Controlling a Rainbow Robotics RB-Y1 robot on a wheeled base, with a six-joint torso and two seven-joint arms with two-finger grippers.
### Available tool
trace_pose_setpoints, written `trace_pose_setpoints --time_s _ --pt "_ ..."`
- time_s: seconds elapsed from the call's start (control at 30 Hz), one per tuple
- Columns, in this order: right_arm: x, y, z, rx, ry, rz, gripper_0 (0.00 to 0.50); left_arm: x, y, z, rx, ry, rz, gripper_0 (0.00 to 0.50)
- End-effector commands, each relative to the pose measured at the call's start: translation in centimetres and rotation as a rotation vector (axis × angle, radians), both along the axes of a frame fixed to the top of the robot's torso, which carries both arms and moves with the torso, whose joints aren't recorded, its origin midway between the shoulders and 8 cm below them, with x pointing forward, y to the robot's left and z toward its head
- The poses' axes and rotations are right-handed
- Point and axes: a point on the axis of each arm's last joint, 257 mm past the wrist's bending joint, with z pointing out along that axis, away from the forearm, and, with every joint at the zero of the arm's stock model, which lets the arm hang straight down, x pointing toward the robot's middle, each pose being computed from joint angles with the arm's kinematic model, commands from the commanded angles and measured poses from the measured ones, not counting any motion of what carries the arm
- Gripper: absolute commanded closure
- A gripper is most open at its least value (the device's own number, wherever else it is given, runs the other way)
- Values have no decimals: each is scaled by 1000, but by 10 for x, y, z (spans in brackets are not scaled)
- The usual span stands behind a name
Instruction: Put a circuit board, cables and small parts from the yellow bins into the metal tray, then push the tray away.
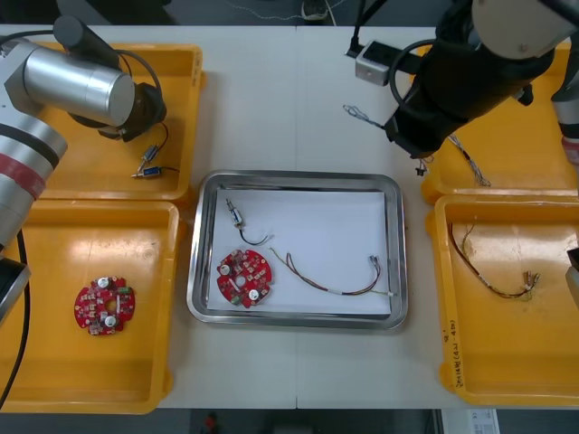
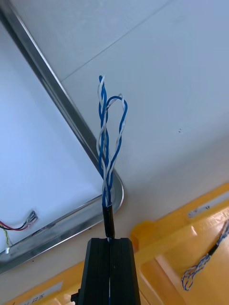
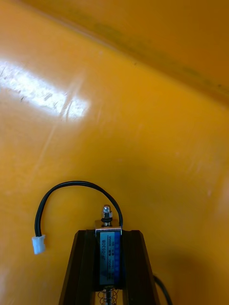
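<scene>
Left of the shiny metal tray [image 1: 395, 244], over a yellow plastic bin [image 1: 81, 172], the left gripper [image 3: 109, 234] clamps a small, stiff blue-labelled metal part [image 3: 109, 255]. Off the tray's far right corner, the right gripper [image 2: 109, 242] pinches a probably floppy blue and white twisted cable [image 2: 108, 143] by its black sleeve.

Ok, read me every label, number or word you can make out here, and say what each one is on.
"JF-0530B", as best it reads: blue label on the small metal part with black lead, held in the left claw; its finer print is too small.
Print on the white sticker on the near right yellow plastic bin: too small to read.
Print on another sticker on a yellow bin rim, right wrist view: blurred.
</scene>
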Motion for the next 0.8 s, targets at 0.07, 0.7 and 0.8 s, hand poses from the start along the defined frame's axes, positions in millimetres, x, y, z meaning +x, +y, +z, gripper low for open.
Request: trace_pose_setpoints --time_s 0.07,0.7,0.8 --pt "-7 41 -23 -51 -72 172 500 -9 18 30 78 37 -49 500" --pt "-21 82 -103 -278 -146 510 500 -73 25 74 98 206 -43 500" --pt "-23 77 -117 -309 -146 525 500 -85 20 77 107 213 -60 500"
